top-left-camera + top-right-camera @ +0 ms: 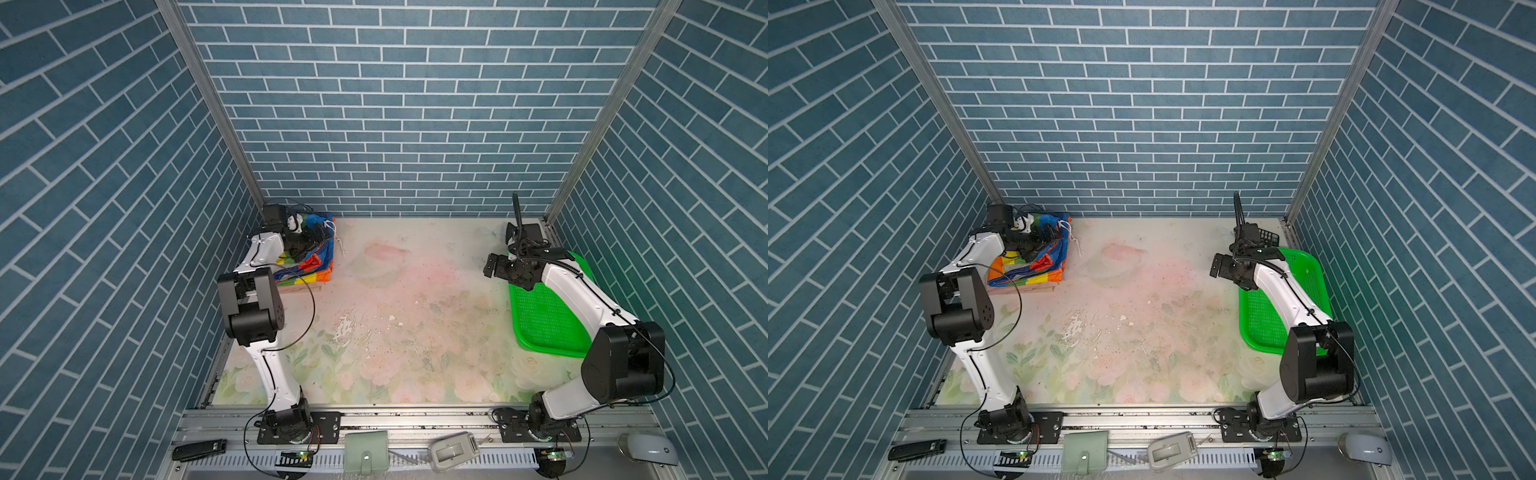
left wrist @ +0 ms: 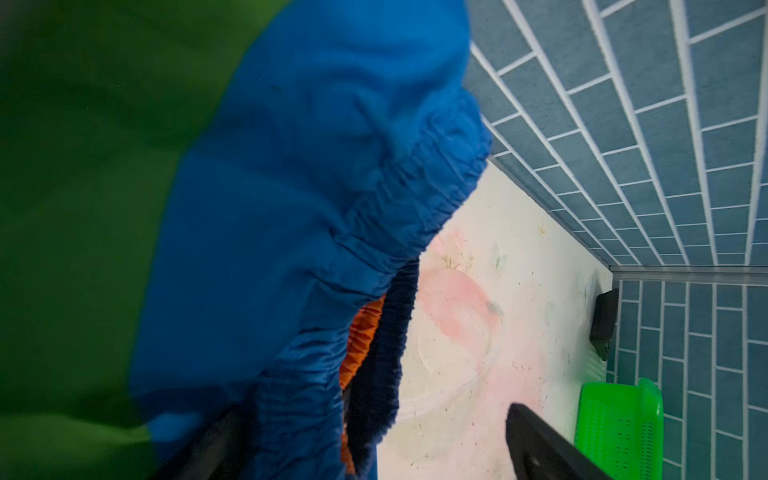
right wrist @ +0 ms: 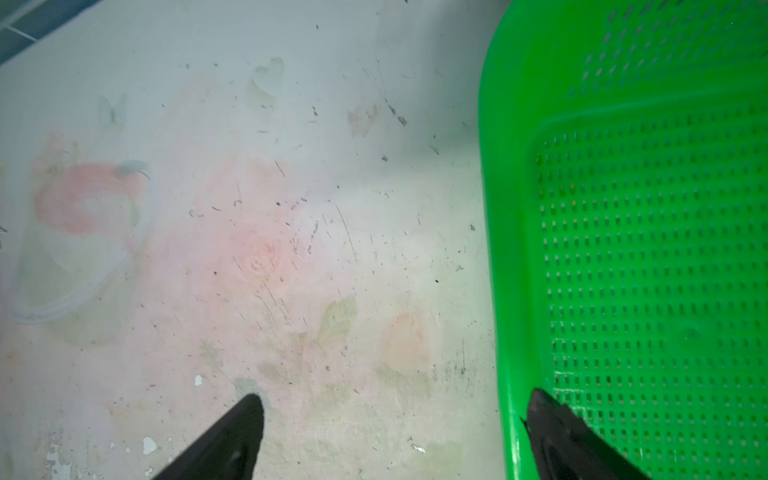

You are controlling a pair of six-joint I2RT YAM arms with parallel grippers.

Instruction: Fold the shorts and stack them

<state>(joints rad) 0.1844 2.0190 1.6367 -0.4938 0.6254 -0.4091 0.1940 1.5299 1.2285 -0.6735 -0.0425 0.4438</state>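
Logging left gripper (image 1: 309, 240) spread wide, low over rainbow shorts (image 1: 319, 268) topping the pile in the far left corner; we judge them set down. Right gripper (image 3: 395, 403) wide, empty, parked at basket (image 3: 496, 216) rim, clear of work.

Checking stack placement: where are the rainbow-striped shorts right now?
In both top views the rainbow-striped shorts lie in the table's far left corner by the back wall, under the left gripper.
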